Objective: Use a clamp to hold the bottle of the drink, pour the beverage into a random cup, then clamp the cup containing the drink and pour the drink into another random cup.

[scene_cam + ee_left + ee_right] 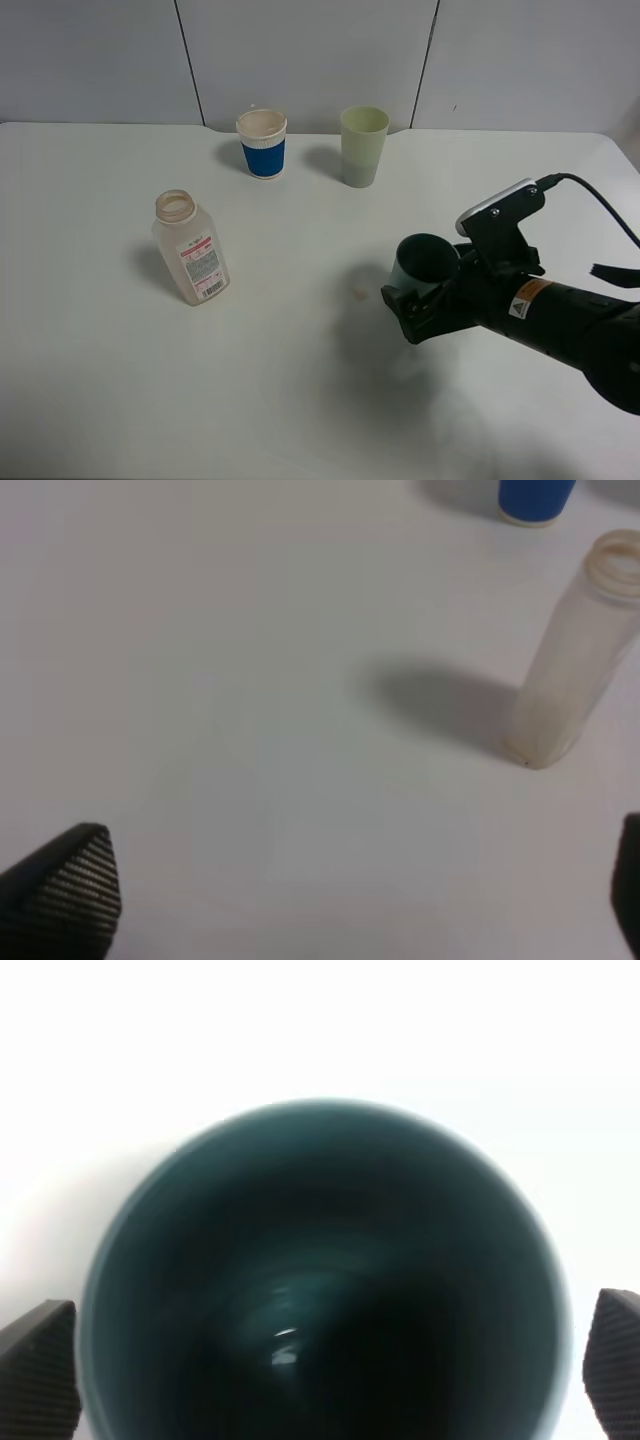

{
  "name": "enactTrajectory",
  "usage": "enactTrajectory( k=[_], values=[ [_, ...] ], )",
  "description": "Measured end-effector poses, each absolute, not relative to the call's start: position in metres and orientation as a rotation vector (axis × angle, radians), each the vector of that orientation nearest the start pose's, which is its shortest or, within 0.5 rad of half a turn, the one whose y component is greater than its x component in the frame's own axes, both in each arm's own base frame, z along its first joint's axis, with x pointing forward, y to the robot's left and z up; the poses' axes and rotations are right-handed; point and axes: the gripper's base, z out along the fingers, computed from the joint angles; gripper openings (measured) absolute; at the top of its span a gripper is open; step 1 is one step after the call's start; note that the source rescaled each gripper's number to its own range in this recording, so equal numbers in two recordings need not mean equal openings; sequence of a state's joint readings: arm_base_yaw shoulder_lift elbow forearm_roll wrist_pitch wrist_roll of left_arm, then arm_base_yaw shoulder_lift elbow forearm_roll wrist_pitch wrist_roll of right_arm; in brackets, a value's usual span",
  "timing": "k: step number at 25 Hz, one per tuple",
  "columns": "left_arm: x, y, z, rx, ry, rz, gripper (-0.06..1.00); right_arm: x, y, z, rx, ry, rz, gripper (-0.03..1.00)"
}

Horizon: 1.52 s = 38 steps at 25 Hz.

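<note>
Right gripper hides part of teal cup, jaws spread wide

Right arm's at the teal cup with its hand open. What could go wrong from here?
1. The right hand straddles the teal cup with its jaws wide; pulling away crookedly may tip it.
2. The bottle stands uncapped in open space; a sweeping arm might topple it.
3. A small brownish spot lies nearby.

Bare table beside bottle
</note>
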State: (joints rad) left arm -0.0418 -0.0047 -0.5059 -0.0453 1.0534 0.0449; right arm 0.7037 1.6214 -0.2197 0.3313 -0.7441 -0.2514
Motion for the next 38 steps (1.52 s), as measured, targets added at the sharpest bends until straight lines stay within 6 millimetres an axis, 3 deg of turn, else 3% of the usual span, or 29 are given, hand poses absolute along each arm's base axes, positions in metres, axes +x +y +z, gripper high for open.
enactTrajectory(
  k=[9, 19, 30, 38],
  values=[
    [-0.006, -0.003, 0.28, 0.09, 2.024, -0.052, 1.0, 0.172, 0.117, 0.134, -0.566, 2.04, 0.169, 0.99],
    [-0.006, -0.003, 0.28, 0.09, 2.024, -0.052, 1.0, 0.17, 0.111, 0.167, -0.541, 1.9, 0.153, 1.0],
    [-0.006, -0.003, 0.28, 0.09, 2.024, -0.052, 1.0, 0.217, 0.109, 0.212, -0.478, 1.855, 0.133, 1.0],
    [-0.006, -0.003, 0.28, 0.09, 2.024, -0.052, 1.0, 0.248, 0.078, 0.231, -0.419, 1.941, 0.097, 1.0]
  ],
)
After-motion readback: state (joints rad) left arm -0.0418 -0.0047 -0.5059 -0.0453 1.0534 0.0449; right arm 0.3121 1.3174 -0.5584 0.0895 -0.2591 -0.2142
